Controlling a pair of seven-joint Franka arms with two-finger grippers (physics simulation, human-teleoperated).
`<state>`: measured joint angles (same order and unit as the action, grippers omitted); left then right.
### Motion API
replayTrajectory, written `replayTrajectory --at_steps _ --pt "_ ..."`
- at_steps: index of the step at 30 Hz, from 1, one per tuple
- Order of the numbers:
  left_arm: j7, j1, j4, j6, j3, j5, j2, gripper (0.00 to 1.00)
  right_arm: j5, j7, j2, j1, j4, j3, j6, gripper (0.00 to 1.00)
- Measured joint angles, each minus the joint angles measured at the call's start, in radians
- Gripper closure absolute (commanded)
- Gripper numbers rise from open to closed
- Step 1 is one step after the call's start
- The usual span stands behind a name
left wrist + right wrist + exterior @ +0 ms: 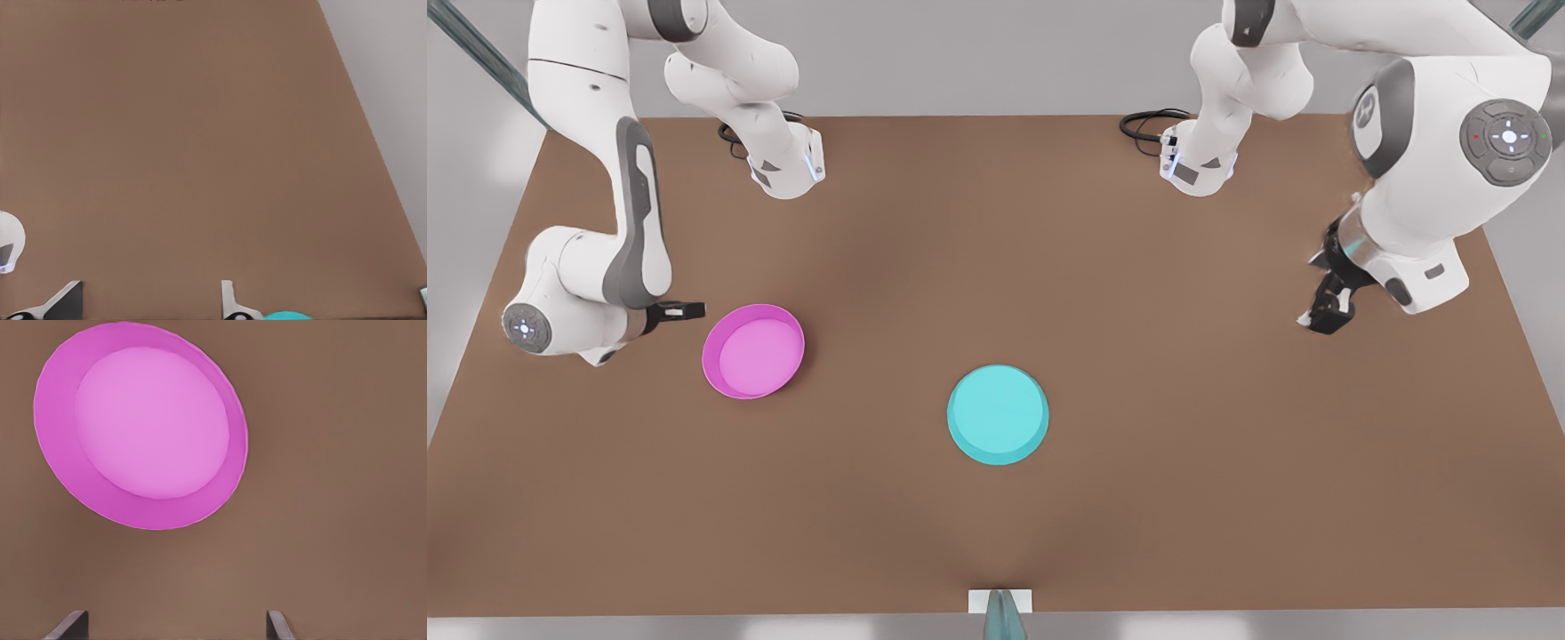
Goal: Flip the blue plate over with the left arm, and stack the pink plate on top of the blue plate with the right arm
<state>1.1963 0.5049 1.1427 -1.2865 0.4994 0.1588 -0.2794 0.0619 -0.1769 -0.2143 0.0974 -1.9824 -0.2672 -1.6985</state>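
Round shallow magenta-pink plastic plate [753, 351]: rim up, toward the tabletop [996, 222] edge on the front view's left. Right hand [680, 309]: just beside its rim, fingers spread, empty.

Round cyan-turquoise plastic plate [998, 414]: apparently rim down, mid-tabletop. Left hand [1327, 311]: well apart, parted, empty.

Both likely light, stiff, slick; best pinched at rim.
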Motion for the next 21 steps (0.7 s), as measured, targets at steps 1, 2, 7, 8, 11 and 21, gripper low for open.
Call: replayTrajectory --at_steps 1,2,7,8,11,21 --pt "-0.067 -0.313 0.072 -0.01 -0.372 -0.059 0.051 0.0 0.01 -0.002 0.014 -0.016 -0.045 0.001 -0.057 0.0" --pt "-0.128 -0.492 0.178 -0.038 -0.579 -0.092 0.113 0.0 0.02 -0.005 0.026 -0.036 -0.08 0.001 -0.109 0.0" --pt "-0.375 -0.51 0.272 -0.115 -0.582 -0.135 0.152 0.0 0.115 -0.048 0.035 -0.153 -0.17 0.0 -0.288 0.0" --pt "-0.416 -0.513 0.265 -0.112 -0.579 -0.14 0.13 0.0 0.135 -0.056 0.035 -0.154 -0.186 0.0 -0.31 0.0" --pt "-0.528 -0.515 0.238 -0.091 -0.576 -0.148 0.129 0.0 0.203 -0.085 0.034 -0.151 -0.273 0.001 -0.389 0.0" --pt "-0.781 -0.48 0.216 -0.081 -0.578 -0.181 0.169 0.0 0.367 -0.186 -0.041 -0.142 -0.345 0.002 -0.567 0.0"
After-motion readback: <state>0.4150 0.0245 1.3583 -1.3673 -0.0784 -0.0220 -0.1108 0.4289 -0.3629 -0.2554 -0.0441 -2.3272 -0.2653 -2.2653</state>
